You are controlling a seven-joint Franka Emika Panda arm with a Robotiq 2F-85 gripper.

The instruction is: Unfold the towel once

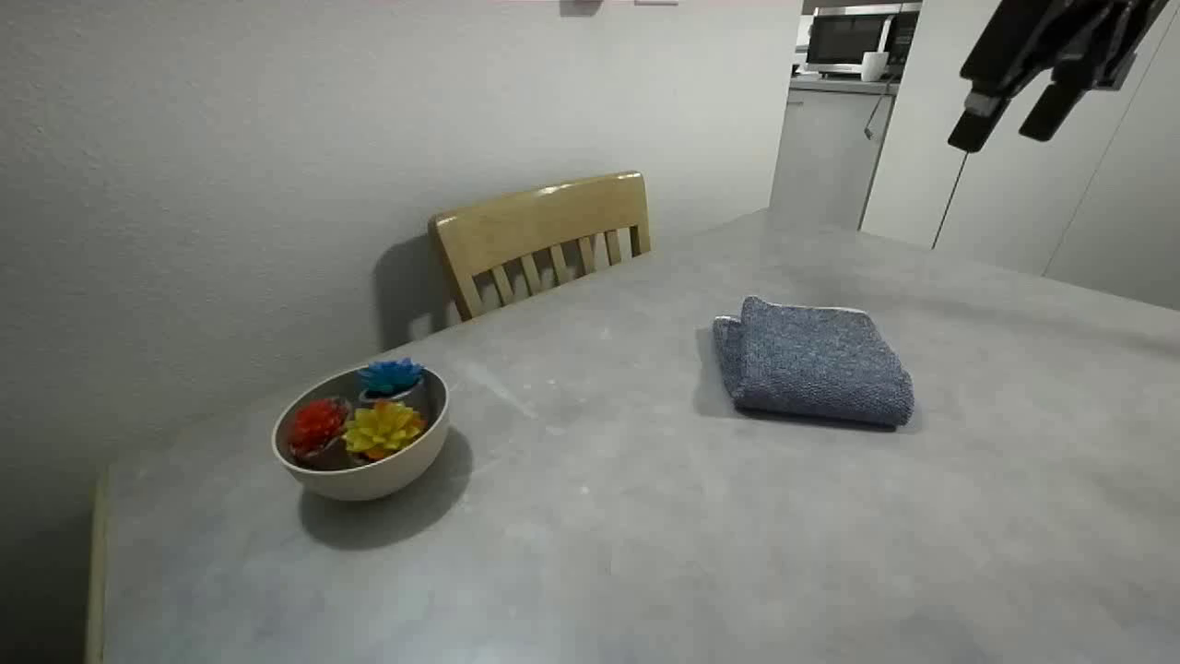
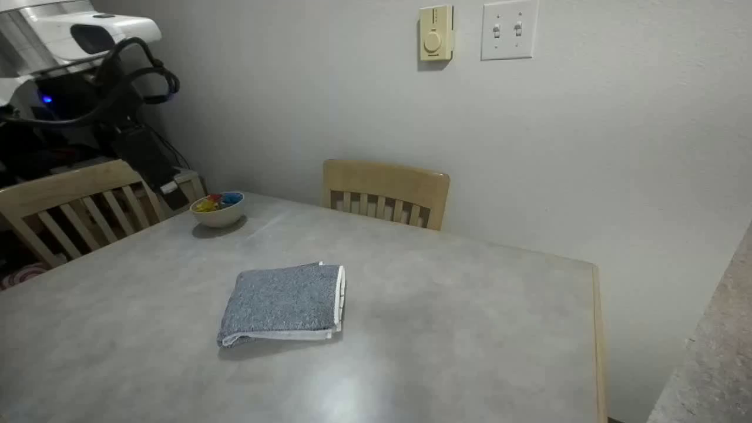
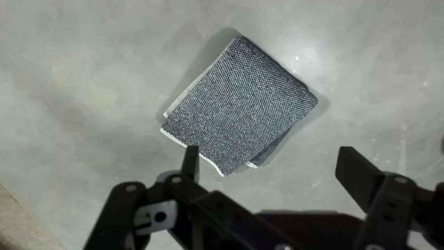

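1. Towel [image 3: 236,107] lies folded on the table [image 1: 590,563]; gripper [image 1: 1003,140] hangs clear of it, spread and bare;
2. step in hand, likely: the reach, unfolding not yet begun;
3. next probably calls for lowering, pinching one layer only, turning it back.

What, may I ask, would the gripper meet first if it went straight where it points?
The gripper would probably meet the folded towel, though depth is unclear; perhaps the tabletop beside it.

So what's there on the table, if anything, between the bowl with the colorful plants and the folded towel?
Just grey tabletop lies between the bowl and the folded towel; both exterior views show no object along that stretch.
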